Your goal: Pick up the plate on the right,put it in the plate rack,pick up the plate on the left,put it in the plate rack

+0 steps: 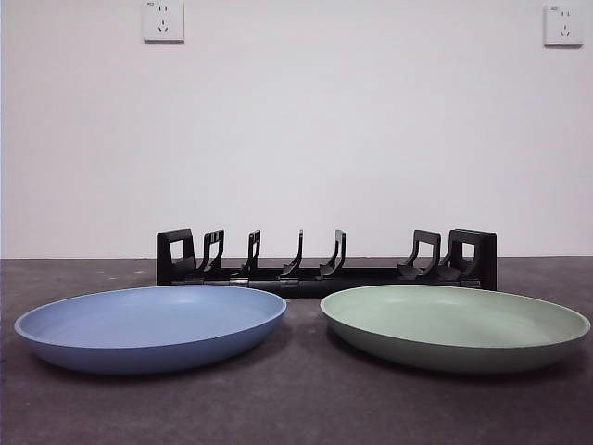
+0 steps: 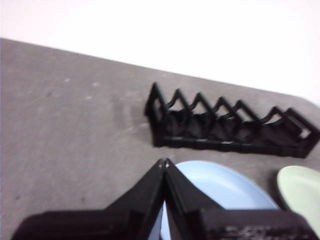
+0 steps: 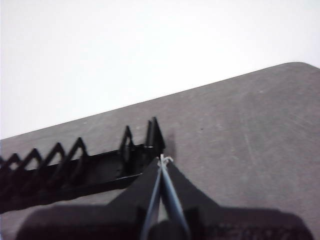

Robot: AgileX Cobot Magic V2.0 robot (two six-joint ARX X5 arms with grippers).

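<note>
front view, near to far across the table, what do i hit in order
The blue plate and green plate side by side nearest, blue one on the picture's left → the plate rack behind them → the wall with two sockets.

Counted two shallow round plates on the dark grey counter (image 1: pixel 296 408): one blue plate (image 1: pixel 150 326), one pale green plate (image 1: pixel 455 325). Counted one long low black plastic plate rack (image 1: pixel 326 260) behind them. Counted two white wall sockets: one upper-left socket (image 1: pixel 163 20), one upper-right socket (image 1: pixel 563 25). Counted two black pincers, one per wrist view: left pincer (image 2: pixel 164 163), right pincer (image 3: pixel 162 160).
</note>
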